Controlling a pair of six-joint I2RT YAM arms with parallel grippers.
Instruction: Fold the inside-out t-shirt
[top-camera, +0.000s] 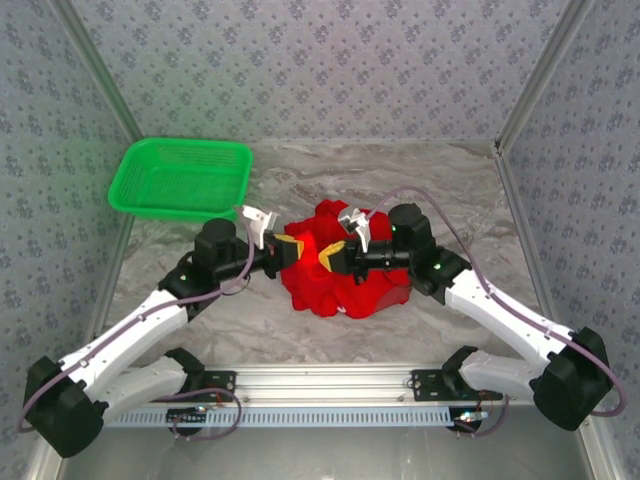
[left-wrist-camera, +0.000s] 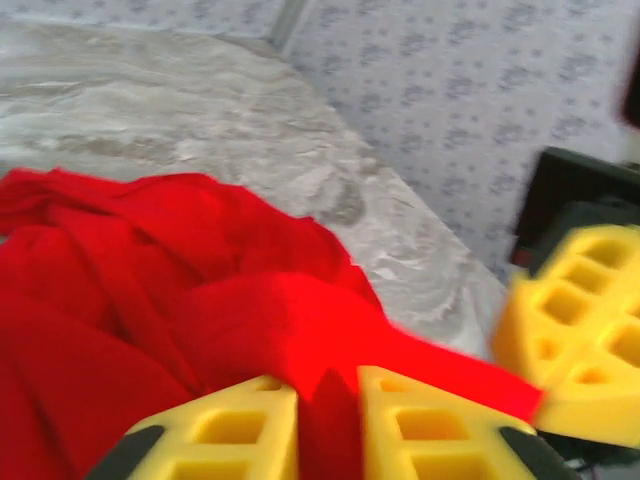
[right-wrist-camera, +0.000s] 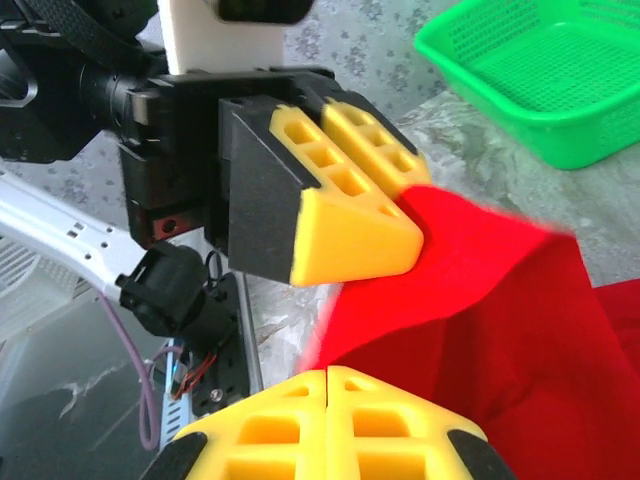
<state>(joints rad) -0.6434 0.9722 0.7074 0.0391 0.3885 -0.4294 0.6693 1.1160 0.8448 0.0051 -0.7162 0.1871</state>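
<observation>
white arms (top-camera: 150, 315) reach inward; yellow-fingered left gripper (top-camera: 283, 248) (left-wrist-camera: 328, 388) (right-wrist-camera: 405, 238) releases bright red cloth t-shirt (top-camera: 345, 290) (left-wrist-camera: 150, 290) (right-wrist-camera: 500, 300). yellow-fingered right gripper (top-camera: 328, 256) (right-wrist-camera: 328, 376), facing it, clamps tight.

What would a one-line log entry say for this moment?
t-shirt: crumpled, centre | left fingers: releasing t-shirt fold | right fingers: shut on t-shirt | basket: far left

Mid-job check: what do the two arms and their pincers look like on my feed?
The left arm and right arm have white shells, black joint housings, small green lights and looping mauve cables. The left pincer and right pincer carry yellow wedge-shaped fingers with square pockets, on black mounts.
</observation>
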